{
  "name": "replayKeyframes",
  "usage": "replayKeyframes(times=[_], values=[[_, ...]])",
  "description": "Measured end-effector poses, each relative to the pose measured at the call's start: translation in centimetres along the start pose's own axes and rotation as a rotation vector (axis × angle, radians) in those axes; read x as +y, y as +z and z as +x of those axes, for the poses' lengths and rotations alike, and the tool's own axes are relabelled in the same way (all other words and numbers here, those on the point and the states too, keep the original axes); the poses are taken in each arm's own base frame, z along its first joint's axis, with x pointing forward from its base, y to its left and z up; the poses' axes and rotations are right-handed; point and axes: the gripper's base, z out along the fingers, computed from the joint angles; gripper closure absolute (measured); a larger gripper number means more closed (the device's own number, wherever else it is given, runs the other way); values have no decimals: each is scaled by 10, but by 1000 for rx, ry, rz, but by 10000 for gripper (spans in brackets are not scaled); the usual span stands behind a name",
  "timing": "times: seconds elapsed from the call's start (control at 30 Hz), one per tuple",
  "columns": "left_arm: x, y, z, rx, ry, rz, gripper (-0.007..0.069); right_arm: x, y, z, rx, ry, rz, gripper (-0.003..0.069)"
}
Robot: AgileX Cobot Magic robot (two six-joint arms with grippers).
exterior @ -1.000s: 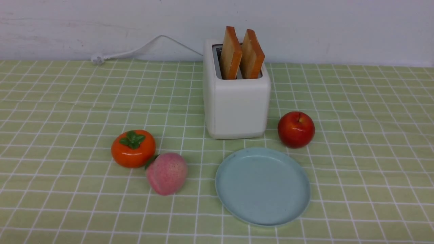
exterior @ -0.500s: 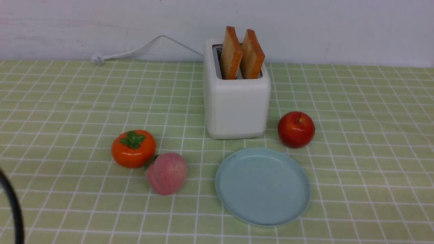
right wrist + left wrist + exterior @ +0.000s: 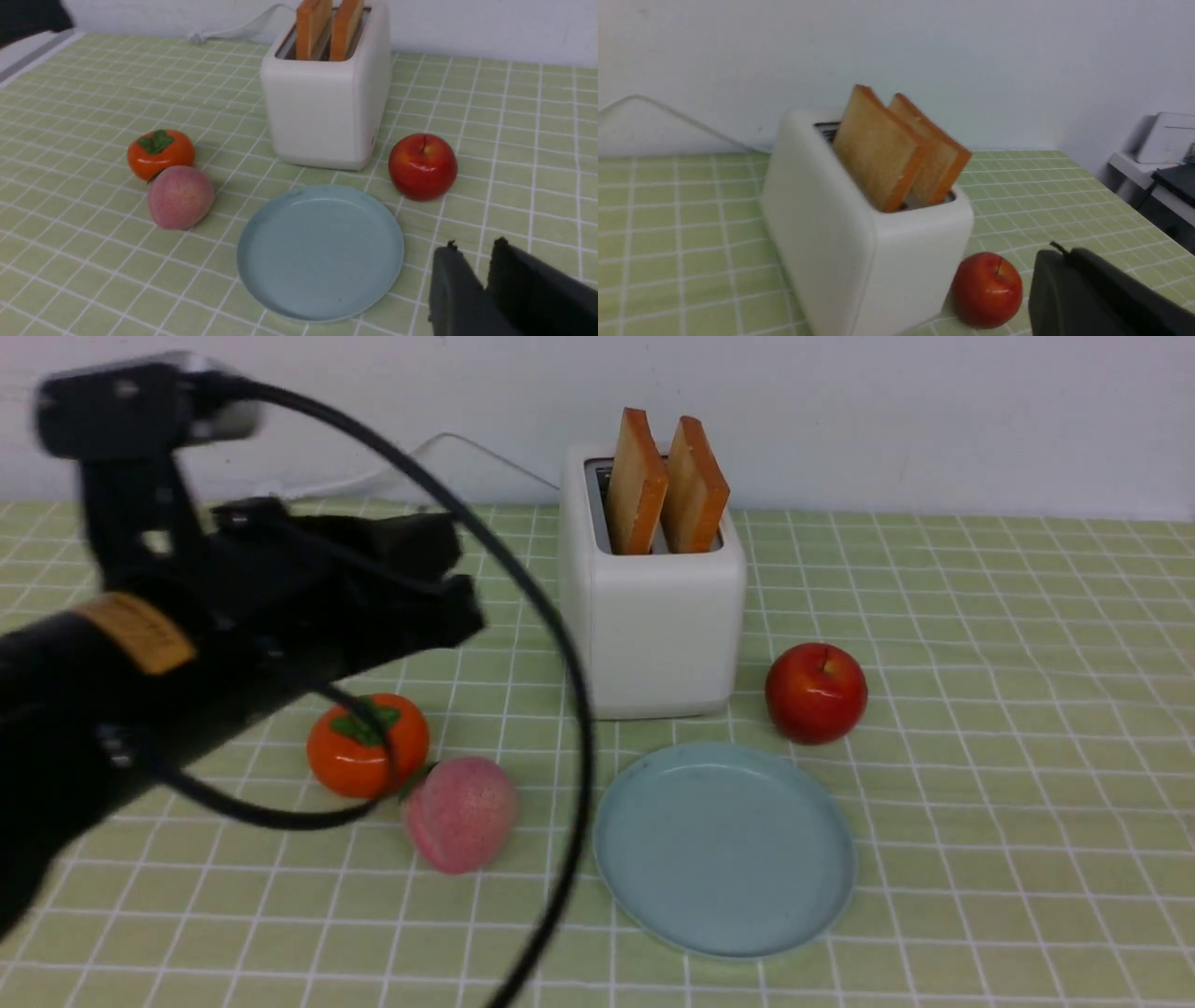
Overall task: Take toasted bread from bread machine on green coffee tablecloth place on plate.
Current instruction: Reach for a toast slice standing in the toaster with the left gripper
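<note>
Two slices of toasted bread (image 3: 637, 485) (image 3: 695, 490) stand upright in the slots of the white bread machine (image 3: 653, 635) at the back of the green coffee tablecloth (image 3: 980, 709). The empty pale blue-green plate (image 3: 724, 849) lies just in front of it. My left gripper (image 3: 462, 583) hovers blurred to the left of the bread machine, above the slices' height. In the left wrist view (image 3: 1057, 254) its jaws are together and empty. My right gripper (image 3: 474, 247) shows only in its wrist view, near the plate's (image 3: 320, 252) edge, fingers nearly together and empty.
A red apple (image 3: 815, 693) sits right of the bread machine. An orange persimmon (image 3: 364, 756) and a pink peach (image 3: 459, 814) sit left of the plate. My left arm's black cable (image 3: 569, 709) loops in front of them. A white cord (image 3: 485, 453) trails back left.
My left arm has swung into the front view from the lower left and risen towards the bread machine. The bread, plate and fruit have not moved.
</note>
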Motion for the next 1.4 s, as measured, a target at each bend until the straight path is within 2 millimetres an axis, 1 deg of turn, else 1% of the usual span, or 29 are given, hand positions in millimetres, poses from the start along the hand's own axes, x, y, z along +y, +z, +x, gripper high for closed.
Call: replayKeyframes(times=[0.07,0.1,0.13,0.2,0.3,0.33,0.37,0.5,0.53,0.57,0.6,0.63,0.67,0.73,0.83,0.87,0.97,1.07,1.17,1.2,1.33,1.37,1.4], values=[[-8,20,5,-36,22,27,637,1,2,0,9,-1,-11,536],[-11,34,9,-46,26,32,631,1,2,0,9,-1,-15,536],[-12,43,11,-50,28,30,624,1,2,0,9,0,-16,536],[-12,64,17,-47,30,23,587,1,2,0,9,1,-20,536],[-10,97,26,-32,33,9,483,2,2,1,20,4,-25,536],[-9,103,28,-29,33,6,449,2,2,2,26,4,-28,536],[-8,117,32,-25,34,0,394,2,2,3,36,4,-31,536],[0,150,39,-37,44,-21,242,3,1,5,65,4,-39,533],[3,158,42,-39,50,-27,212,3,1,6,69,5,-41,533],[3,159,43,-38,50,-27,212,3,1,6,69,5,-41,533],[7,172,48,-36,72,-37,172,4,1,6,76,7,-45,533],[8,173,49,-36,75,-38,169,4,1,6,76,7,-45,533],[11,181,52,-33,103,-44,154,4,1,7,79,9,-48,533],[17,196,58,-34,141,-62,146,4,1,7,79,7,-49,533],[24,205,60,-40,153,-86,145,4,1,7,79,7,-49,533],[31,212,60,-43,150,-112,145,4,1,7,80,6,-50,533],[36,219,60,-43,157,-128,152,4,1,7,81,6,-50,533],[37,225,62,-37,191,-129,169,4,1,7,83,6,-50,533],[39,230,67,-26,214,-144,215,4,1,7,83,6,-50,533],[39,229,67,-25,214,-146,218,4,1,7,83,6,-50,533],[43,229,67,-17,219,-191,319,4,1,7,83,6,-50,533],[43,229,67,-17,223,-191,323,4,1,7,83,6,-50,533],[43,229,66,-16,230,-199,354,4,1,7,83,6,-50,533]])
